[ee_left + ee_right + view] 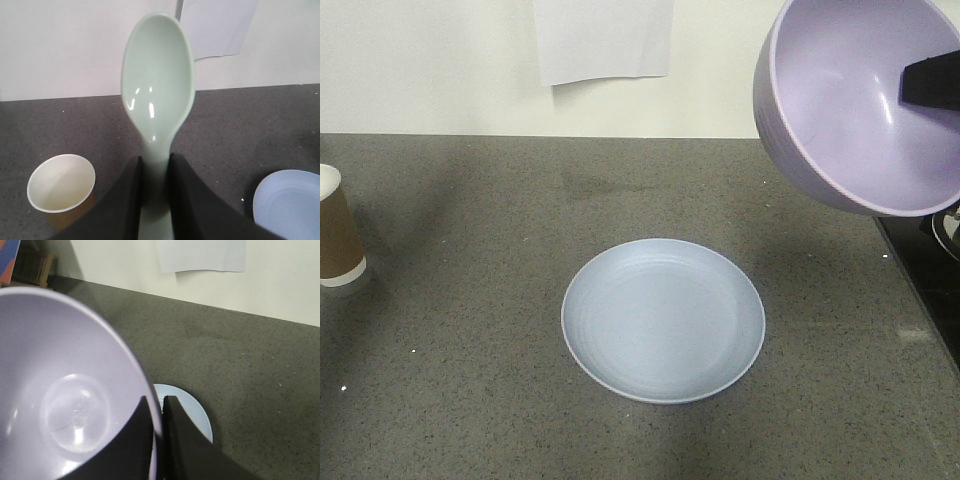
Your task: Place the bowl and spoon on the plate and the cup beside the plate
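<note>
The pale blue plate lies flat in the middle of the dark counter, nothing on it; its edge shows as plate and plate. High at the upper right hangs the lavender bowl, tilted, its rim pinched by my right gripper, one finger inside and one outside the bowl. My left gripper is shut on the handle of the mint-green spoon, held in the air with its head pointing away. The brown paper cup stands upright at the far left, below the spoon as cup.
A white sheet of paper hangs on the wall behind the counter. A black appliance surface borders the counter on the right. A wooden object stands at the far back left in the right wrist view.
</note>
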Motion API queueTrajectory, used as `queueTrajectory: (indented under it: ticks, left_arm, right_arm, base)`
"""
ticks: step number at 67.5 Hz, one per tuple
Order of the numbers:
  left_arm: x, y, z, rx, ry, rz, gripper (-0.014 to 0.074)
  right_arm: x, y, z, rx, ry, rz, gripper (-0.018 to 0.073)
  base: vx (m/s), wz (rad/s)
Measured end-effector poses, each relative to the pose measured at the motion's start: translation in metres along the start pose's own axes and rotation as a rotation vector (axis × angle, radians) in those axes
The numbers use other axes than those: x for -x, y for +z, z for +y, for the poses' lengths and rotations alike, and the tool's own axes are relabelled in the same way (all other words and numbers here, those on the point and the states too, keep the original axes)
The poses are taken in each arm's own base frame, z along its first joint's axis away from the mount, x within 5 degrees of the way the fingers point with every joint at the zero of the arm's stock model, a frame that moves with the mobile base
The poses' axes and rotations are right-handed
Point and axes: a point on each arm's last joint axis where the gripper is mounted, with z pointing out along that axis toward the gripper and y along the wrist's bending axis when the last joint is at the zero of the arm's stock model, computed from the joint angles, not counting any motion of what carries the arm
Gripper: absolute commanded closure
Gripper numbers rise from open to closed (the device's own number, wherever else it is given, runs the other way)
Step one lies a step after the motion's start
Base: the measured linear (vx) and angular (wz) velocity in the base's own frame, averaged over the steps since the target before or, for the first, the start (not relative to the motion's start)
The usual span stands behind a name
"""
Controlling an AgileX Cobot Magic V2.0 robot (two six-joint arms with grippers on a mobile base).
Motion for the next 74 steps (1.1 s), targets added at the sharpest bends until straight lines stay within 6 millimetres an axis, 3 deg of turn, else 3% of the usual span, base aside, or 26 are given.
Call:
queueTrajectory:
  ticks: [74]
  left_arm:
    - [0.0000,0.0000,0.0000,0.000,0.000,0.000,0.0603]
  right_arm:
    - [-0.0001,0.0000,0.0001,0.001,0.000,0.001,0.0565]
  base:
    - [0.03,0.00]
